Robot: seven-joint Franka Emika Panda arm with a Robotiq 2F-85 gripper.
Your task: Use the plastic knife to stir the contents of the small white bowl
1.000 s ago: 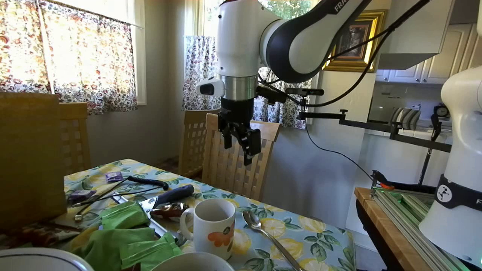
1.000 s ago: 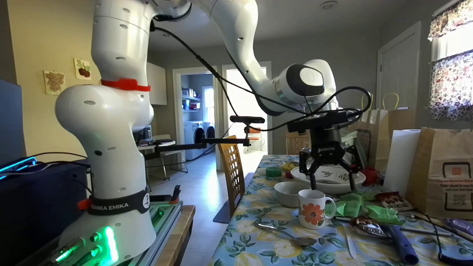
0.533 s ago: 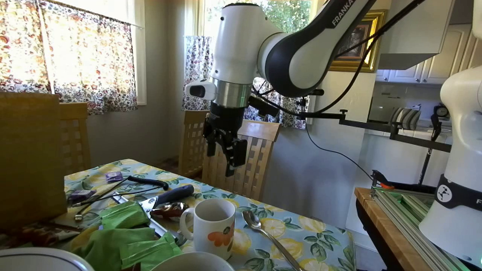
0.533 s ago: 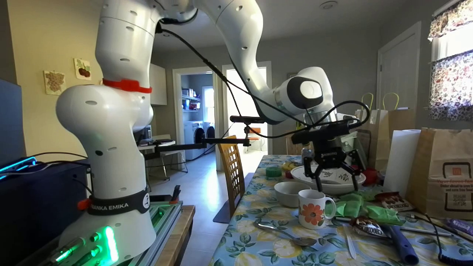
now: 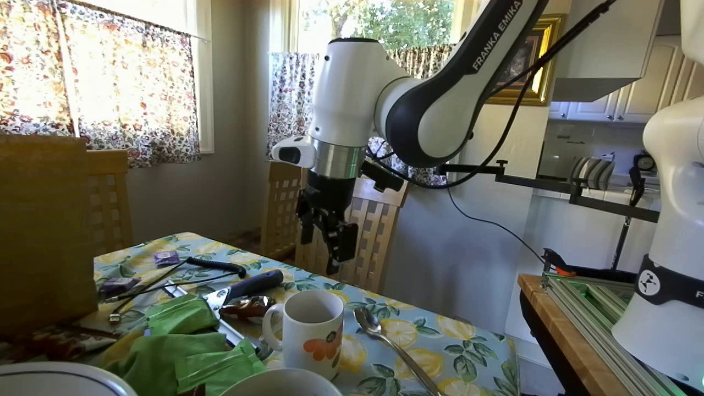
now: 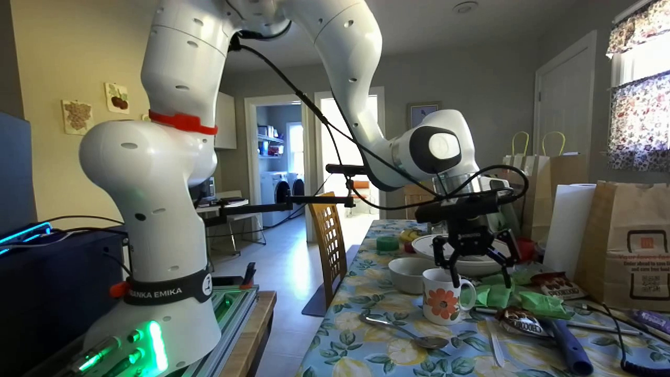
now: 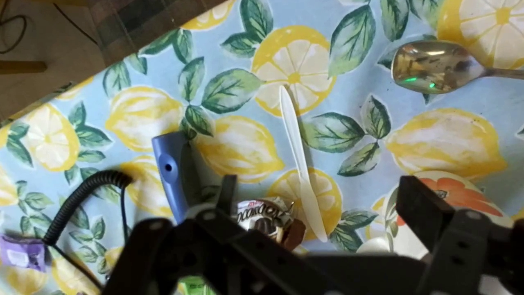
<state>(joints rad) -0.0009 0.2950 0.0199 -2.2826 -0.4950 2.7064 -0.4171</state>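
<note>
White plastic knife [image 7: 301, 164] aslant on the table [image 7: 344, 96], centre of the wrist view; metal spoon [image 7: 436, 67] at upper right. In an exterior view, the claw [image 6: 481, 284] hangs spread at lower right; the small white bowl [image 6: 405, 280] stands nearer the centre, partly hidden behind the mug [image 6: 441, 299].

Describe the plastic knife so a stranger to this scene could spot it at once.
In the wrist view, find the lemon-print tablecloth, then the metal spoon and the blue handle. The plastic knife lies between them; it alone is slim and white from end to end.
</note>
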